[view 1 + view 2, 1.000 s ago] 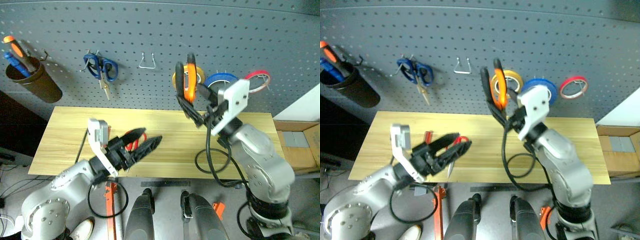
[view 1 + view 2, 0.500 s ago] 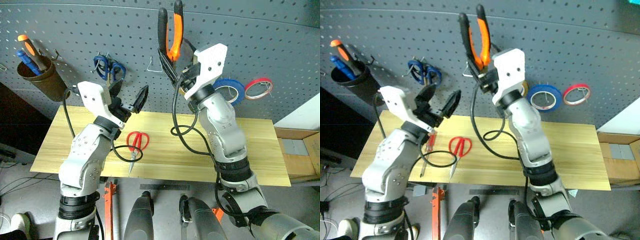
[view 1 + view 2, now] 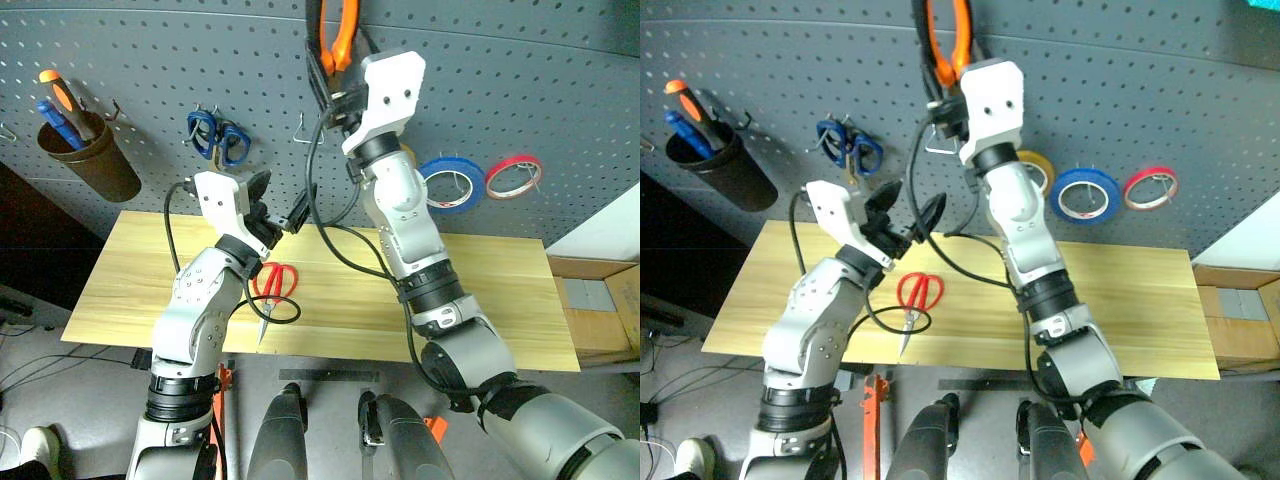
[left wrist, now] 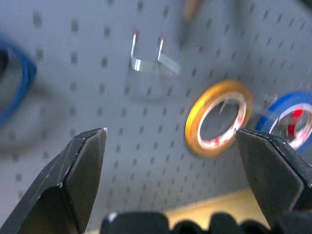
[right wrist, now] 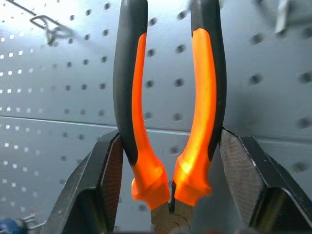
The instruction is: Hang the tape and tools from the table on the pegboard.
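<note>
In the head views I had the right gripper (image 3: 335,85) raised high against the pegboard (image 3: 520,70), clamped on the pliers (image 3: 336,30) low on their handles, so the orange-and-black handles stood upright above the fingers with their tips running off the upper edge. The empty wire hook (image 3: 932,143) sat on the board just below and to the left of that gripper, so I judged the coming move hinged on bringing the handles' fork onto that hook, with the pliers' long axis roughly vertical; the right arm was the nearer one and already carried the tool. My left gripper (image 3: 278,202) hung lower and to the left with its fingers spread wide and nothing between them. The red-handled scissors (image 3: 272,290) lay on the table (image 3: 500,290), blades pointing toward the near edge, below the left gripper, and the blue tape (image 3: 449,184) hung on the board at right between the yellow and red rolls. In the left wrist view the fingers stood apart, empty, facing the hook (image 4: 148,57) and the yellow roll (image 4: 219,118). In the right wrist view both pads pressed the outer sides of the pliers (image 5: 170,97), handles pointing away along the fingers toward the board.
</note>
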